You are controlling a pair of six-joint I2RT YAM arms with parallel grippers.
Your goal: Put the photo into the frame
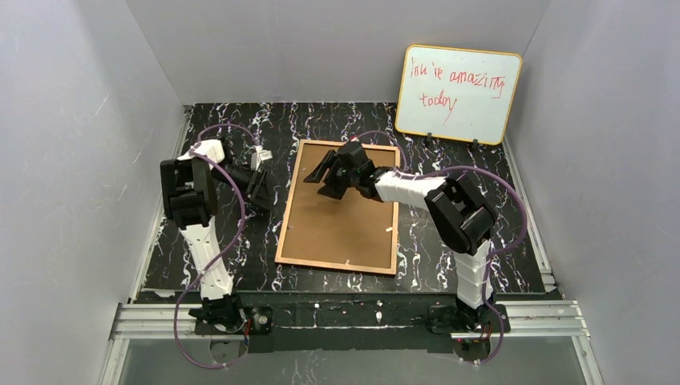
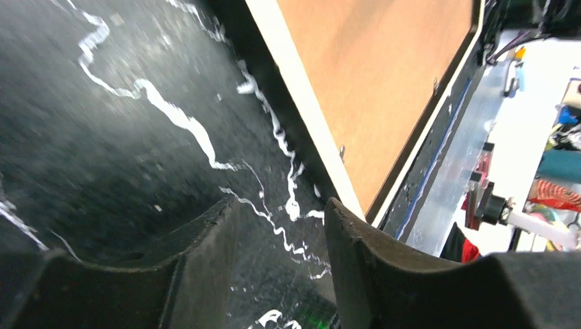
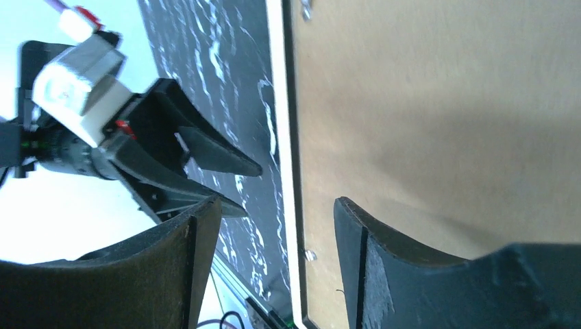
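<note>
Overhead first: shows the frame [image 1: 337, 265] lying flat at picture centre on the black marbled table [image 1: 248, 249], tan back upward, with the brown backing panel [image 1: 345, 228] filling it. Puts the right gripper [image 1: 325, 183] over the frame's upper left part, jaws spread, nothing between them. Puts the left gripper [image 1: 263, 191] just left of the frame's left rail, over bare table. Takes in a whiteboard [image 1: 457, 95] with red writing, standing at upper right.

Next, left wrist: looks past the left gripper [image 2: 281, 205] at the bottom edge, fingers parted, only marbled table [image 2: 103, 137] in the gap, gripping nothing. Catches the frame's pale rail [image 2: 301, 103] running from top centre down to lower centre, with the backing panel [image 2: 384, 82] to its right.

Lastly, right wrist: finds the right gripper [image 3: 277, 200] at the bottom, jaws well apart and empty, the frame's rail [image 3: 275, 103] seen through the gap, the backing panel [image 3: 445, 103] filling the right half. Picks out the left gripper [image 3: 248, 188] at centre left, fingers apart, tips near the rail.
</note>
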